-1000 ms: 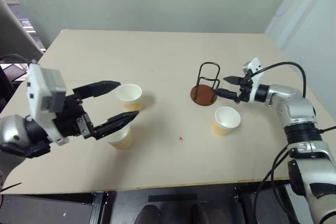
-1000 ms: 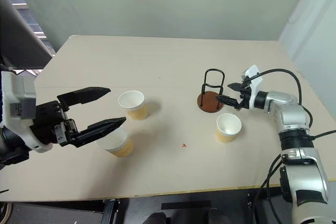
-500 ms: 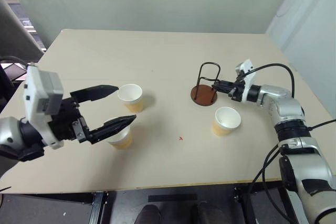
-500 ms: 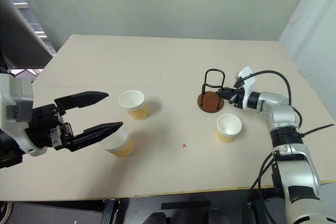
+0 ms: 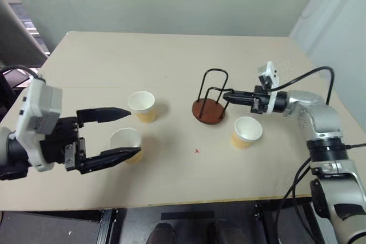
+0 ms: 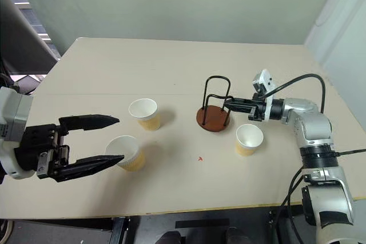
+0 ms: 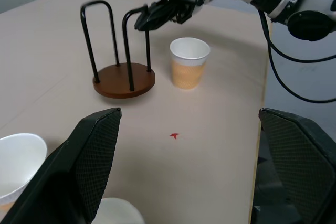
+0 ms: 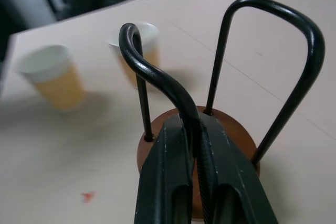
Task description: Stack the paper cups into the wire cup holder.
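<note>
Going from the left, the left gripper (image 5: 117, 132) hangs over the near left part of the table (image 5: 171, 55), its fingers spread as wide as they go and holding nothing; one finger lies just to the 9 o'clock side of the far cup, the other passes in front of the near cup. That near cup (image 5: 125, 142) sits between the spread fingers, and the far cup (image 5: 141, 106) stands just beyond it at about 1 o'clock, both upright and mouth up. Judging from that, the left arm seems parked ready to close on the near cup once the holder is within reach. At mid-table stands the holder (image 5: 209, 100), its disc base looking slightly tipped, empty of cups. The right gripper (image 8: 195, 129) comes in from 3 o'clock with its fingers pinched together on one wire hoop of the holder, near the hoop's top, which looks like a grip for dragging or steadying the holder nearer the cups. The third cup (image 5: 246, 131) stands upright just at 4 o'clock of the holder, beneath the right forearm, untouched. No cup is stacked yet
</note>
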Robot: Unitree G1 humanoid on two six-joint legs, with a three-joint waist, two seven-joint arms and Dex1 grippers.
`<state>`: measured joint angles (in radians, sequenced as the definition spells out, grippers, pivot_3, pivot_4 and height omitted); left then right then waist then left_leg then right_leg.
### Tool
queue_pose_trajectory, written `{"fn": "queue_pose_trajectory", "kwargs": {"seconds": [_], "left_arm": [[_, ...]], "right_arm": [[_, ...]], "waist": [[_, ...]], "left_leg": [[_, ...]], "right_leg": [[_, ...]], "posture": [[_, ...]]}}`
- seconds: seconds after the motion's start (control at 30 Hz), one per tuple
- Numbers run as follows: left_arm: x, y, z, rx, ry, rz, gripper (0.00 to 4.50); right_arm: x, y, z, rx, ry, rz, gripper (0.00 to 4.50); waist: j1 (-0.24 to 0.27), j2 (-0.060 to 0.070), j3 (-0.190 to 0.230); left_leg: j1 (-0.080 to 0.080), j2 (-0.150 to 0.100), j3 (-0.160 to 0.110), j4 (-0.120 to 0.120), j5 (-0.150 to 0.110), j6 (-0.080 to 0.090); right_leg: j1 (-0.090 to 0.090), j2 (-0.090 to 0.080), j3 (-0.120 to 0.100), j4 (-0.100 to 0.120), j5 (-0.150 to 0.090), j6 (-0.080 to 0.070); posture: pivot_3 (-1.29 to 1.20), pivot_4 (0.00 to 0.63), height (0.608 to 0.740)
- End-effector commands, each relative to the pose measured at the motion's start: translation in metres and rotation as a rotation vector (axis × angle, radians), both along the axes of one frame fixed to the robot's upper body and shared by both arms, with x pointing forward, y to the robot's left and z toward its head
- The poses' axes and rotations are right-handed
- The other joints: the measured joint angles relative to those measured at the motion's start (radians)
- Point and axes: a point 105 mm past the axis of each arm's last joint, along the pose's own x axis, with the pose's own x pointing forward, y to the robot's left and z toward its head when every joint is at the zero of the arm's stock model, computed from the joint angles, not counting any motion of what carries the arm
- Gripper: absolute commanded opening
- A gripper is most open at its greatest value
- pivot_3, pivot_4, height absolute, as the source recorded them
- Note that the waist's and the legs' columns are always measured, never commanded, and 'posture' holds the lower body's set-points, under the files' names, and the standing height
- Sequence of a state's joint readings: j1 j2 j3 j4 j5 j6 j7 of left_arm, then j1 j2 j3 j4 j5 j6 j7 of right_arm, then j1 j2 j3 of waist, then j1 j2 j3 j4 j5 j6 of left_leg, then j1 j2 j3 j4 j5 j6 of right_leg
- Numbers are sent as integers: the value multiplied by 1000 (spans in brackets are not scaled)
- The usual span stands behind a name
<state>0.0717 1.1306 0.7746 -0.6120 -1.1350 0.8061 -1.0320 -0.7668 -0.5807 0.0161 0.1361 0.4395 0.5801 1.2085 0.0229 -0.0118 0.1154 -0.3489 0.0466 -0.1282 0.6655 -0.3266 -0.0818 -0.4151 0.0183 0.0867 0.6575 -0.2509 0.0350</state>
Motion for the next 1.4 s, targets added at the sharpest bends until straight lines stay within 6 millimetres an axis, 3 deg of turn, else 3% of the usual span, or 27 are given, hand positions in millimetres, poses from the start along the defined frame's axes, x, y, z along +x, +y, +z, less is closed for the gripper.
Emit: {"fn": "queue_pose_trajectory", "kwargs": {"seconds": [0.03,0.23,0.83,0.87,1.03,1.17,1.4], "left_arm": [[-1,4,1,32,0,2,4500],[0,8,-5,63,16,0,4500],[2,15,-6,88,1,-7,4500],[2,15,-7,88,1,-8,4500],[2,15,-7,85,-1,-8,4500],[1,15,-4,75,-17,-6,4500],[2,17,16,-94,-167,80,4500]], "right_arm": [[-36,15,17,-18,-53,152,37],[-65,33,-7,-121,-49,205,37],[-57,30,-58,-264,-55,124,37],[-57,30,-59,-266,-52,124,548],[-60,29,-60,-263,-50,132,2217],[-57,21,-43,-304,-154,121,3639],[-72,1,10,-397,-321,139,3639]], "waist": [[0,0,0],[-3,0,0],[-5,-1,-1],[-5,-1,-1],[-5,-1,-1],[-5,-1,-1],[-5,-1,-1]], "left_leg": [[0,0,0,0,0,0],[2,1,0,0,0,0],[2,2,-2,1,-1,1],[2,2,-2,1,-1,1],[2,2,-2,1,-1,1],[2,2,-2,1,-1,1],[2,2,-1,0,-1,1]], "right_leg": [[0,0,0,0,0,0],[3,2,0,-2,0,0],[3,2,0,-1,0,0],[3,2,0,-1,0,0],[3,2,0,-1,0,0],[3,2,0,-1,0,0],[3,2,0,-2,0,0]], "posture": [[0,150,740],[0,150,740],[0,150,740],[0,150,740],[0,150,740],[0,150,740],[0,150,740]]}}
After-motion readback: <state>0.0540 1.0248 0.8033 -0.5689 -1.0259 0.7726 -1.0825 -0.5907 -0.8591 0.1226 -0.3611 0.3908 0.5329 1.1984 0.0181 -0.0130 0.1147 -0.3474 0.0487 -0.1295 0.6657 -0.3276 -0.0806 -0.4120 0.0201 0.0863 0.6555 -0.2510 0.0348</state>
